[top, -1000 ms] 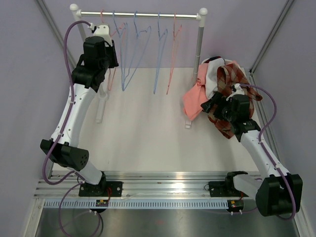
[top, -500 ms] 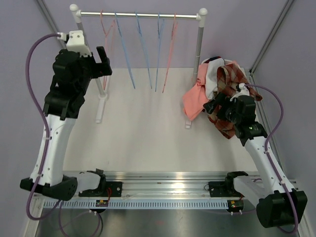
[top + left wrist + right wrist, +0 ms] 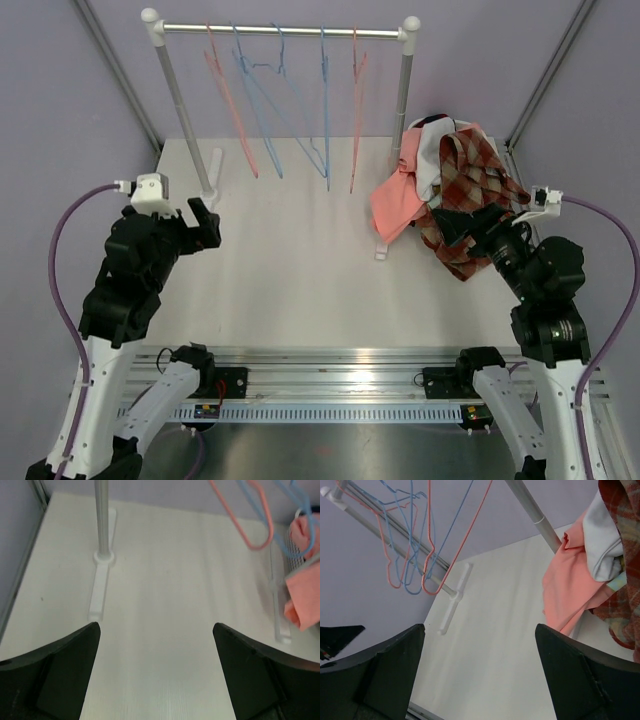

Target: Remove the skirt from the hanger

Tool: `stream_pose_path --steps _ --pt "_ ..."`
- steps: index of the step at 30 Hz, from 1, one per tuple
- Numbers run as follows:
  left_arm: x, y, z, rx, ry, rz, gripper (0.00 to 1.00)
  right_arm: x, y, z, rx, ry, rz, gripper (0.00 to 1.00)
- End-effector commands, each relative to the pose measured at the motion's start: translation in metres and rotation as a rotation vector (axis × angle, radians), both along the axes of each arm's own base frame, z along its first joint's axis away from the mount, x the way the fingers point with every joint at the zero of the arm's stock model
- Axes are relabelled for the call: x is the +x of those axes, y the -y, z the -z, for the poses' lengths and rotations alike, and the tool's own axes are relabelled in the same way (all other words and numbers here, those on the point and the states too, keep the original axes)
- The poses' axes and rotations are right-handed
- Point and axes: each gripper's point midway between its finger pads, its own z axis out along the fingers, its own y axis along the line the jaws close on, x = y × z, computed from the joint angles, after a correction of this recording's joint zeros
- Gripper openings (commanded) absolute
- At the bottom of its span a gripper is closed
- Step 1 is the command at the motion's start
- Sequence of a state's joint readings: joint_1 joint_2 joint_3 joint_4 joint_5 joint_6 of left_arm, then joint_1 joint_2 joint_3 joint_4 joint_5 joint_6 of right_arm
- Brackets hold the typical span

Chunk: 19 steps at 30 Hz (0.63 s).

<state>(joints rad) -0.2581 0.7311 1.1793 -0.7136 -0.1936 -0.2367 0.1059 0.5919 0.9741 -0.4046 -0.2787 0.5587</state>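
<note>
- Hard to tell whether a hanger lies inside the clothes pile (image 3: 440,190): buried under cloth.
- Skirt (image 3: 482,165), plaid, heaped on that pile by the rack's (image 3: 280,30) right post, over a pink garment (image 3: 393,207); cut off at the right wrist view's edge.
- Left gripper (image 3: 155,626): spread wide, holding nothing, over table (image 3: 300,270).
- Right gripper (image 3: 480,626): wide too, empty, close by the skirt; contact unclear from above.
</note>
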Motion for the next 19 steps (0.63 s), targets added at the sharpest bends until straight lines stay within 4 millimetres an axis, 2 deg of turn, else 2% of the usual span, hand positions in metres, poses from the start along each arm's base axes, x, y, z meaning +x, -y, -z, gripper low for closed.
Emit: stream_pose_path --steps 1,2,4,5,6,7,10,14,19 --pt "-0.021 0.011 0.021 -0.066 -0.027 0.064 0.99 -0.017 -0.006 0.005 0.135 -0.051 -0.019 0.99" --pt "-0.026 0.010 0.027 -0.068 -0.036 0.063 0.99 -0.020 -0.009 0.014 0.149 -0.062 -0.037 0.99" --pt "-0.035 0.006 0.044 -0.058 -0.071 0.054 0.99 -0.034 -0.011 0.014 0.177 -0.038 -0.055 0.99" --pt "-0.042 0.004 0.044 -0.062 -0.058 0.051 0.99 -0.039 -0.011 0.018 0.187 -0.048 -0.056 0.99" --pt "-0.047 0.002 0.052 -0.054 -0.081 0.048 0.99 -0.042 -0.011 0.025 0.187 -0.054 -0.055 0.99" --pt "-0.049 0.001 0.058 -0.048 -0.094 0.045 0.99 -0.051 -0.009 0.025 0.189 -0.034 -0.054 0.99" --pt "-0.057 -0.004 0.066 -0.036 -0.104 0.030 0.99 -0.063 -0.004 0.033 0.189 -0.023 -0.028 0.99" --pt "-0.059 -0.006 0.067 -0.040 -0.087 0.021 0.99 -0.070 0.002 0.037 0.168 -0.019 0.002 1.00" --pt "-0.049 -0.016 0.070 -0.010 -0.099 -0.039 0.99 -0.074 0.008 0.038 0.110 -0.012 0.022 0.99"
